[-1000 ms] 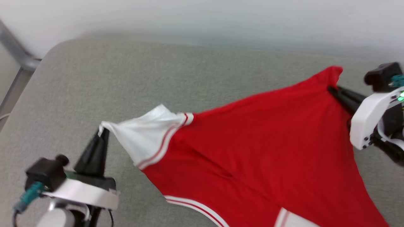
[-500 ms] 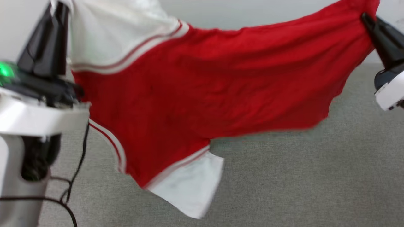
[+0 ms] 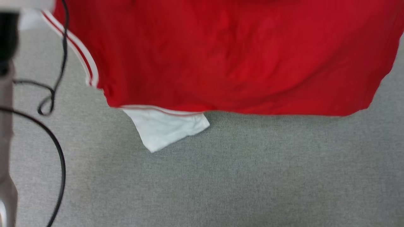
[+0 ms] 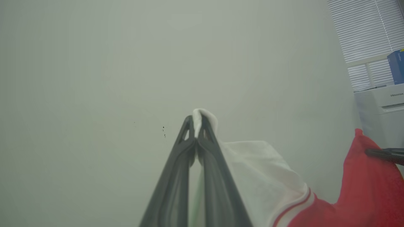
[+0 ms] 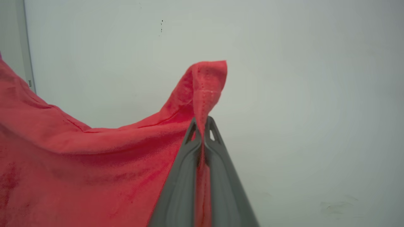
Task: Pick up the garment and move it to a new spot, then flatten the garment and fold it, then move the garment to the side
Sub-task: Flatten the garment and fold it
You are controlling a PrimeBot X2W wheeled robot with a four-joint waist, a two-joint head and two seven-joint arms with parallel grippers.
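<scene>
1. My left pincer (image 4: pixel 196 121) is clamped on the tip of the white sleeve (image 4: pixel 258 170). A small roll of cloth pokes out past the closed fingertips.
2. My right pincer (image 5: pixel 202 121) is clamped on a red corner of the garment (image 5: pixel 94 151), which stands up in a peak above the fingertips. The left wrist view catches that same pincer across the span, biting the far red edge.
3. A second ago the garment (image 3: pixel 227 56) sat low, stretched over the grey surface (image 3: pixel 252 176) between both pincers. Now it hangs as a wide red sheet across the top of the head view, with its lower edge clear of the surface along most of its length. The camera has tilted too, so part of that shift is my own view moving, not the cloth.
4. The free sleeve (image 3: pixel 164 129) dangles below the red edge. I cannot tell whether its tip brushes the surface. An arm cable (image 3: pixel 60 157) loops down at the left, just beside the striped trim.
5. Beyond the cloth both wrist views show plain wall (image 4: pixel 94 63), so both pincers point up and away from the surface.
6. I judge the pick-up done and the carry under way. The garment is spread between two corners, which suits laying it flat at a new spot. The left hold is on very little cloth, so a slip there is my worry.
</scene>
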